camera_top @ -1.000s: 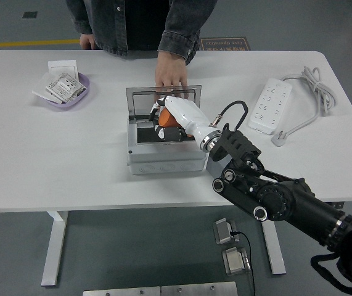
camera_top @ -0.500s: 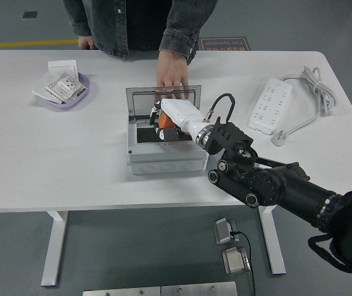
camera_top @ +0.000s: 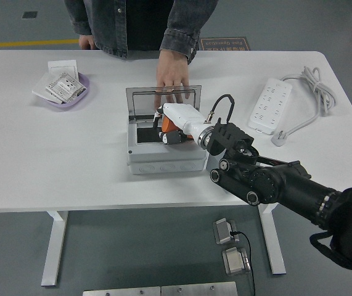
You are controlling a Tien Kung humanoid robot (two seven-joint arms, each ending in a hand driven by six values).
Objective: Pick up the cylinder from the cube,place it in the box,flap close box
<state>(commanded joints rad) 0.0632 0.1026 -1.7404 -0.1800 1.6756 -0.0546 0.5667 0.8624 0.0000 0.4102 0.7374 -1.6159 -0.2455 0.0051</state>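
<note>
a white table (camera_top: 71, 154) is filling most of the view, seen from above, with a grey box (camera_top: 163, 157) sitting near its middle. the box's lid (camera_top: 163, 98) is standing open behind the box, tilted back toward the far edge.

the robot's right arm (camera_top: 280, 185), black and jointed, is reaching in from the lower right of the box. its white right hand (camera_top: 177, 119) is hanging over the box's open top, fingers pointing left and down into the dark inside. the fingers are curling around an orange cylinder (camera_top: 169, 125), which is sitting low in the box's opening, under the palm. only a small part of the orange is showing, so it is hard to tell whether the cylinder is resting on the box's floor or is being held just above it.

a person in a dark denim jacket is standing at the far side of the table, behind the box. one person's hand (camera_top: 172, 74) is resting against the top edge of the lid, as if steadying it. the other hand (camera_top: 88, 42) is resting at the table's far edge, well to the left of the box.

left of the box and farther back, a purple dish (camera_top: 71, 98) is holding small paper packets (camera_top: 61, 86). right of the box, a white power strip (camera_top: 270, 106) is lying on the table with its cable (camera_top: 314, 86) looping beyond it.
</note>
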